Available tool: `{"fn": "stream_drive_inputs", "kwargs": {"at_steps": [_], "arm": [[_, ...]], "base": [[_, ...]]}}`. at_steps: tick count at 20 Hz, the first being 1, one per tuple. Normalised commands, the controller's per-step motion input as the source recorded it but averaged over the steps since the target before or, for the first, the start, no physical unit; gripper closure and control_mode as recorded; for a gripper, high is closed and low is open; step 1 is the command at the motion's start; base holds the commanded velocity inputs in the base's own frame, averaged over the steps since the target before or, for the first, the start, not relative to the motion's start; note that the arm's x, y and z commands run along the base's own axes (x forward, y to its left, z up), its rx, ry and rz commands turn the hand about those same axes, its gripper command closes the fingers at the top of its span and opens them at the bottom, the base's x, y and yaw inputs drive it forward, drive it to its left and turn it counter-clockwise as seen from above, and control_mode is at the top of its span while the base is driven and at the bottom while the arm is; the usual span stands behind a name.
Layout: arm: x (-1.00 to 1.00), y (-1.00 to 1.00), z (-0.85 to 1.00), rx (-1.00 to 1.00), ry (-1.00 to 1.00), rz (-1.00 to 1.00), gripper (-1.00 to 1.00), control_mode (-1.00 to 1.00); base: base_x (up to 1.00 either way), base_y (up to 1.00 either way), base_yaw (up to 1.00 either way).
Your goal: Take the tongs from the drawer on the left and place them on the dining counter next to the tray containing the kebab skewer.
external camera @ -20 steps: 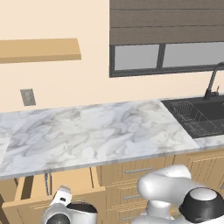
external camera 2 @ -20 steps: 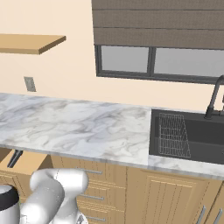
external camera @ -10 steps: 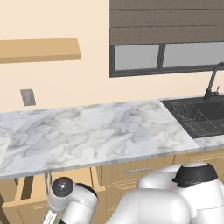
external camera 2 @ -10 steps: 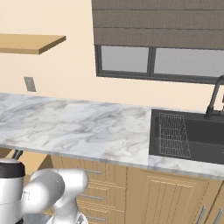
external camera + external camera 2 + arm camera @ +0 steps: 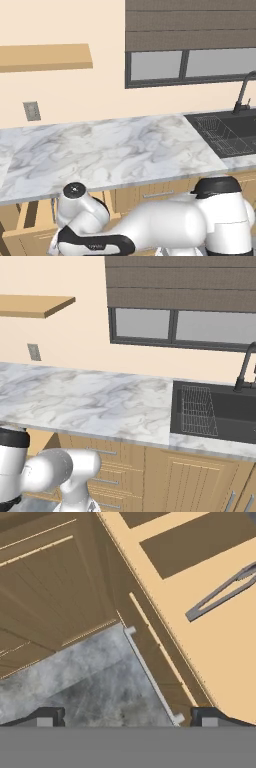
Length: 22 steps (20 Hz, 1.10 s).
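gripper [image 5: 128,716]: fingers [image 5: 47,716] wide apart, holding and touching nothing | tongs [image 5: 221,592]: one pair, lying in open drawer [image 5: 200,627], at 2 o'clock in hand view | drawer handle [image 5: 151,674]: one, beyond the fingertips

One pair of slim grey metal tongs [image 5: 222,591] lay in one open shallow light-wood drawer [image 5: 200,612], which carried one slim silver bar handle [image 5: 152,677]. One white marble counter [image 5: 100,150] ran under one dark-framed window [image 5: 190,62] of two panes. There was one dark sink [image 5: 220,413] with one wire rack [image 5: 198,410], one black faucet [image 5: 242,95], one wooden wall shelf [image 5: 45,56] and one grey wall outlet [image 5: 32,110].
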Motion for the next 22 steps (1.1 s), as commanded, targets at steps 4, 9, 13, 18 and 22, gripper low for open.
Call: {"fn": "stream_drive_inputs", "kwargs": {"at_steps": [4, 9, 13, 18, 22], "arm": [[0.00, 0.00, 0.16, 0.00, 0.01, 0.00, -1.00, -1.00], [0.00, 0.00, 0.28, 0.00, 0.10, -0.02, -1.00, -1.00], [0.10, 0.00, 0.20, 0.00, 0.16, -0.01, -1.00, -1.00], [0.30, 0.00, 0.00, -0.03, 0.12, -0.04, -1.00, -1.00], [0.40, 0.00, 0.00, -0.08, 0.10, -0.08, -1.00, -1.00]], "base": [[0.00, 0.00, 0.00], [0.00, 0.00, 0.00], [0.00, 0.00, 0.00], [0.00, 0.00, 0.00], [0.00, 0.00, 0.00]]}}
